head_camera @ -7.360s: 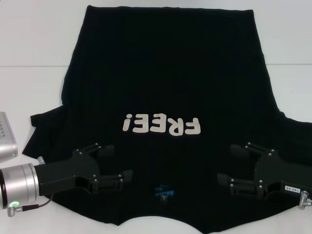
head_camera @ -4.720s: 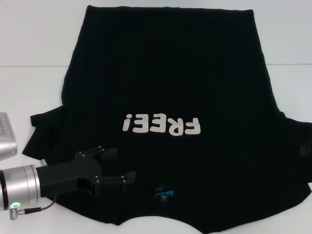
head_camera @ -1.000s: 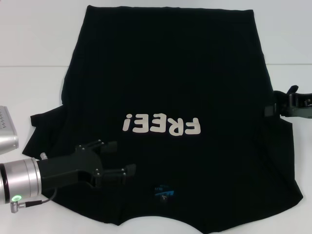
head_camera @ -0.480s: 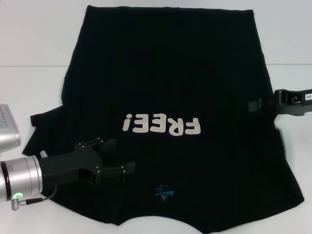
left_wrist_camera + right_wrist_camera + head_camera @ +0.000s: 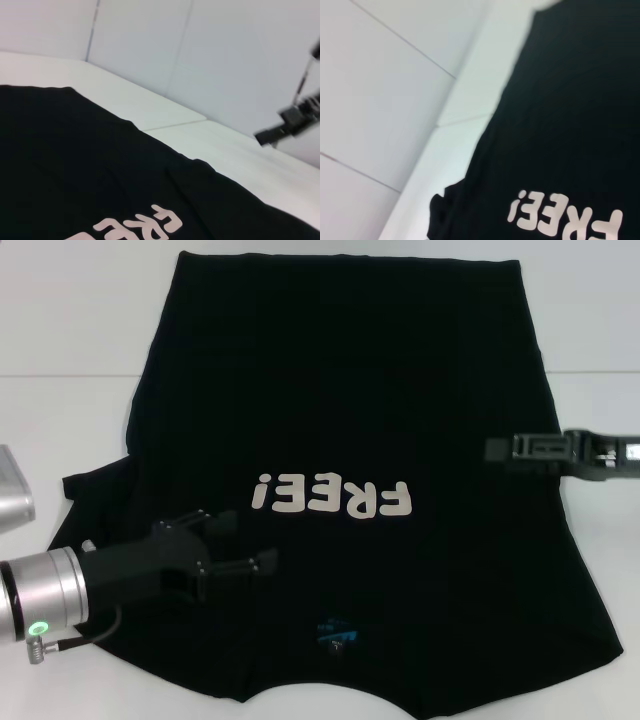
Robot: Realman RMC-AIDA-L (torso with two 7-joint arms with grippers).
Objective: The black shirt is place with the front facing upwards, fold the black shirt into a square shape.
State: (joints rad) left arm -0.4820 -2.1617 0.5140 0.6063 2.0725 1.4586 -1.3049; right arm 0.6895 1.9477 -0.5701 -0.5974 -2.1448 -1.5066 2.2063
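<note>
Compared with half a second earlier, the black right gripper [image 5: 497, 448] had moved further left over the right side of the shirt, level with a spot a little beyond the lettering; seven seconds before, it had been down at the near right, over the shoulder. The right sleeve, spread out then, was now tucked in, leaving that edge straight. The right gripper's fingers were apart. The black left gripper [image 5: 250, 545], on its silver-cuffed arm, had shifted only slightly and hovered over the near left part of the shirt, its two fingers [image 5: 222, 524] spread apart and holding nothing.

The large plain black fabric T-shirt [image 5: 350, 390] lay flat, front up, on the white table [image 5: 70, 440], filling the middle of it. Its long axis ran near to far: the neck, with a small blue neck label [image 5: 335, 630], pointed toward the robot and the hem lay at the far end. The cream "FREE!" lettering [image 5: 333, 497] read upside down from the head view. The left sleeve [image 5: 85, 510] stuck out to the left, crumpled. A silver part of the left arm showed at the left edge.
</note>
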